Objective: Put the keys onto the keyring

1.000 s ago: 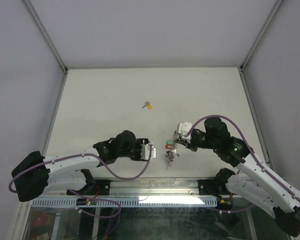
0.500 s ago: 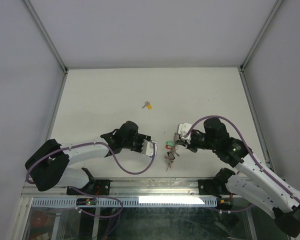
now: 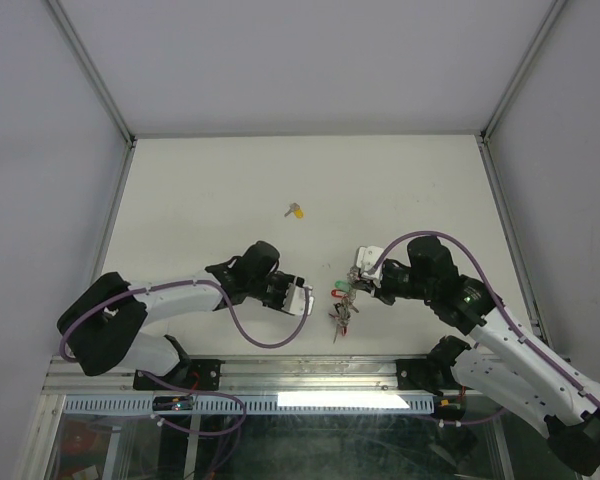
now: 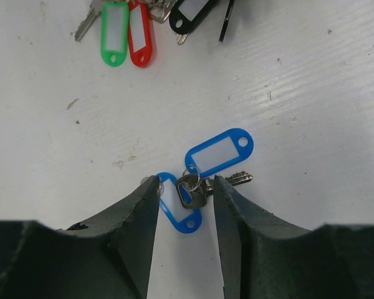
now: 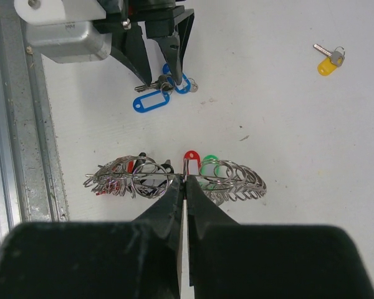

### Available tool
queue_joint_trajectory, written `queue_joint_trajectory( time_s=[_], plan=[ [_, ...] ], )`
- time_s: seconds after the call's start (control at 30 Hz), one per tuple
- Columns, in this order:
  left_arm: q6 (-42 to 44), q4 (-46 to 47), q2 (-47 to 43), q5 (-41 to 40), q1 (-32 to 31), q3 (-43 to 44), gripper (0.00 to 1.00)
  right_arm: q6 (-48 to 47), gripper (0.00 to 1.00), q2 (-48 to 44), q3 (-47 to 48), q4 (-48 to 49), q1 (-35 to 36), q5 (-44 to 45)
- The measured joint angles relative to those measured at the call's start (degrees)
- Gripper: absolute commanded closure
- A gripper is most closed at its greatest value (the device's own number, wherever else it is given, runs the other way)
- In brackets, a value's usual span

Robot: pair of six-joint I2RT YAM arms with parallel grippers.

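On the white table (image 3: 400, 190), the right tool (image 5: 184, 184) is gripping the keyring (image 5: 234, 180). Its fingers are pressing together on the wire at the middle of the bunch, and coils and small keys are fanning out to 9 and 3 o'clock of the grip.

From above, the keyring is sitting toward the table's 6 o'clock edge. The left tool (image 4: 185, 180) is reaching in just beside it from 9 o'clock. That tool's jaws are standing apart, one on each side of the blue-tagged keys (image 4: 190, 190), and are closing on them. A sliver of table is showing between the metal heads and the 3 o'clock finger.

One blue tag is pointing to 1 o'clock past the fingertips. A second is lying between the fingers, its edge meeting the 9 o'clock finger.

A green tag (image 4: 114, 31) and a red tag (image 4: 141, 34) are lying side by side at 11 o'clock of the left tool.

The yellow-tagged key (image 3: 296, 211) is resting alone, well apart, at 11 o'clock of the keyring.
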Motion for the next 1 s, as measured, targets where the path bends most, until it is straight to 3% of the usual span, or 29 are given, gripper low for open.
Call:
queue_joint_trajectory(
  time_s=[0.53, 0.83, 1.0],
  plan=[
    [-0.3, -0.2, 5.4, 0.0, 0.0, 2.6, 0.73, 0.8, 1.00, 0.0, -0.9, 0.9, 0.0, -0.2],
    [0.0, -2.4, 6.6, -0.1, 0.0, 4.0, 0.99, 0.9, 1.00, 0.0, -0.9, 0.9, 0.0, -0.6],
    [0.1, -4.3, 7.7, -0.1, 0.0, 5.4, 1.00, 0.9, 1.00, -0.3, -0.9, 0.9, 0.0, -0.7]
  ],
)
